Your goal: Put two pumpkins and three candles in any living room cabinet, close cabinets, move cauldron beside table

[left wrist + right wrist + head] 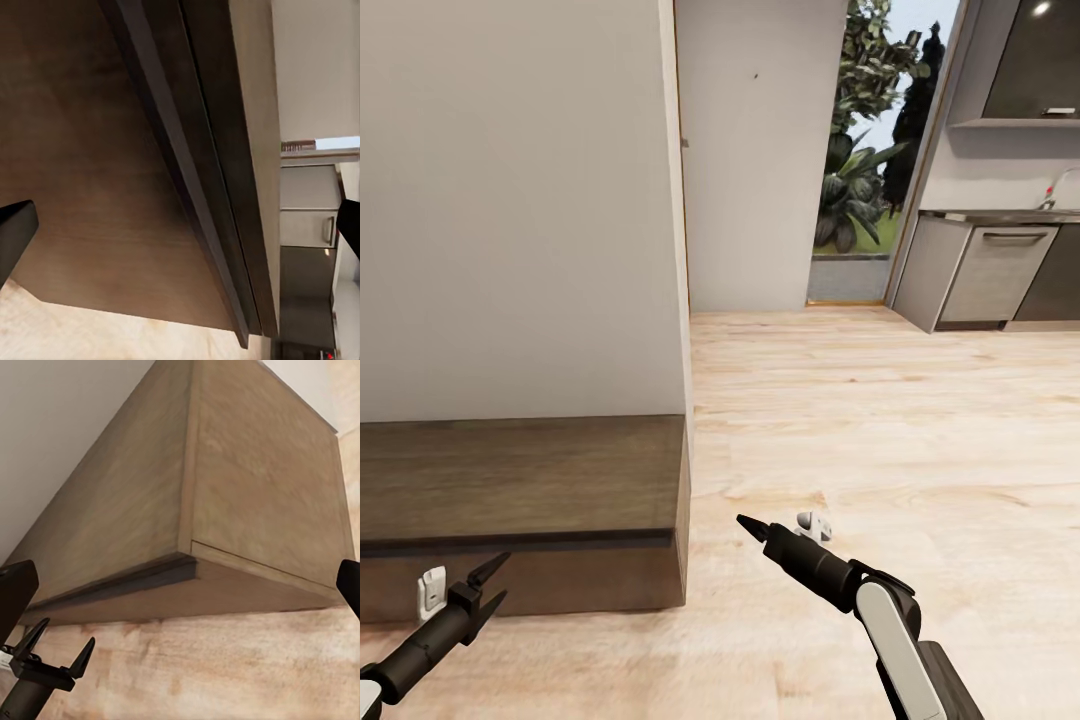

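The long dark-brown cabinet [520,470] stands low against the white wall, and its front looks closed. Its end corner [191,547] fills the right wrist view. My left gripper [495,580] hangs open just in front of the cabinet's front face, with nothing between its fingers. It is also seen as the forked left gripper [56,656] in the right wrist view. My right gripper [752,527] is open and empty over the floor, just right of the cabinet's end, with its dark fingertips [15,592] spread wide. The pumpkins, candles, cauldron and table are out of view.
Light wooden floor [880,430] stretches ahead and to the right. A white wall [510,200] rises behind the cabinet. Grey kitchen units [990,275] stand at the far right, beside a glazed opening onto garden plants [855,190].
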You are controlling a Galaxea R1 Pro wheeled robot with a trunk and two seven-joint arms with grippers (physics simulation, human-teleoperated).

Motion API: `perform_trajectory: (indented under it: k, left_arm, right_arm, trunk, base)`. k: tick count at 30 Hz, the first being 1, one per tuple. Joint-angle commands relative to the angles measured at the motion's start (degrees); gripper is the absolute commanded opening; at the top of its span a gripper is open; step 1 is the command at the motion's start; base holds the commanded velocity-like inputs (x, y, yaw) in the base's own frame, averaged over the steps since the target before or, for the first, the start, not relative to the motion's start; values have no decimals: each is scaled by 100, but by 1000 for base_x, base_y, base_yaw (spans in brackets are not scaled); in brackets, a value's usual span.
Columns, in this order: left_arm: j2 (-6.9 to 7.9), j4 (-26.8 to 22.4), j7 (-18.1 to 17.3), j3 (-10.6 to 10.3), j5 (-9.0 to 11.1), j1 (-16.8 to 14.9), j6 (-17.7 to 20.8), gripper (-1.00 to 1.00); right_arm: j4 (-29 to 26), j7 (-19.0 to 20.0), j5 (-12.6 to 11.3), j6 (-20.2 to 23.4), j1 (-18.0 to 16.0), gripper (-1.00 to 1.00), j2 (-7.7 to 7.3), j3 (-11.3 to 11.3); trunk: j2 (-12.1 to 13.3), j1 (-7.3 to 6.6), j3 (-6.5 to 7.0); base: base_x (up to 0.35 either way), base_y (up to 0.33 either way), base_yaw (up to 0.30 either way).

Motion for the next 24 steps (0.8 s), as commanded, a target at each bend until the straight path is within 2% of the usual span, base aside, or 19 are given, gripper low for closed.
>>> perform_trajectory:
  k: [1,15,24]
  left_arm:
    - [1,3,-4,7,31,-3,42,100]
    - [6,3,-47,6,37,-3,48,100]
    - [32,212,-651,-1,-10,-3,43,100]
  right_arm:
    - [-2,24,20,26,-3,100,3,-8]
    - [-2,24,20,27,-3,100,-6,-12]
    - [-2,24,19,27,-3,100,-14,-14]
  trunk:
    - [-2,-1,-5]
    - [-2,-1,-5]
    - [-2,-1,-5]
  base:
    - [9,0,0]
    - [84,0,0]
    - [150,0,0]
